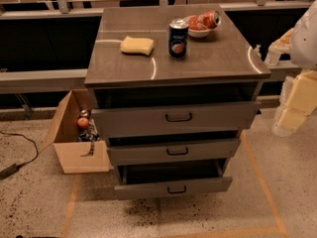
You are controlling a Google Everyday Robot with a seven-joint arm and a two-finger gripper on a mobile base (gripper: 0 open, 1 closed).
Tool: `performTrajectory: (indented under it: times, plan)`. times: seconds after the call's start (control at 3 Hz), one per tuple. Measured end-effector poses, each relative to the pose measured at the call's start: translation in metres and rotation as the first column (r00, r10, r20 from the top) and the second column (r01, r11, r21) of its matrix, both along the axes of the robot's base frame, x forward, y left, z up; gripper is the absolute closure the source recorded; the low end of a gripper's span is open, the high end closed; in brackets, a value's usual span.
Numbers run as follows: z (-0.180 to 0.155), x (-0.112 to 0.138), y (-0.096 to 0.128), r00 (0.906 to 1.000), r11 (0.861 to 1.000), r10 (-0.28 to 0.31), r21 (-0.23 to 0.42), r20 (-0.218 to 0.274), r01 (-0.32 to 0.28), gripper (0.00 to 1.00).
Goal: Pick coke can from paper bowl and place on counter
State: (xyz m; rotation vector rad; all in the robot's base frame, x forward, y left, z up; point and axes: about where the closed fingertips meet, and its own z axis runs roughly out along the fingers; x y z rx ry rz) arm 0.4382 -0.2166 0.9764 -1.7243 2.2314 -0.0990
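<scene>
Possibly the red aluminium coke can (204, 20), lying sideways in the shallow white paper bowl (198, 33), rolls when pinched; the tool (291, 114) hangs right of the grey steel bench (213, 58), wide open.

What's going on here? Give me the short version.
A one-armed robot is set to lift the small red aluminium coke can out of the shallow white paper bowl and put it on the grey steel counter. The can lies on its side in the bowl at the counter's back, behind a dark blue can. The gripper hangs off the counter's right edge, apart from the bowl.
</scene>
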Motion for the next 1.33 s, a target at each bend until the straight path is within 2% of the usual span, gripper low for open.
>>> performTrajectory:
  times: [0.33, 0.67, 1.0, 1.33]
  plan:
    - [0.000, 0.000, 0.000, 1.0000, 1.000, 0.000, 0.000, 0.000, 0.000, 0.00]
    - [-0.001, 0.011, -0.013, 0.9953, 0.997, -0.077, 0.024, 0.059, 0.076, 0.00]
    - [-0.016, 0.031, -0.054, 0.9537, 0.961, -0.269, 0.102, 0.133, 0.257, 0.00]
    - [-0.025, 0.060, -0.094, 0.8832, 0.901, -0.420, 0.209, 0.208, 0.379, 0.00]
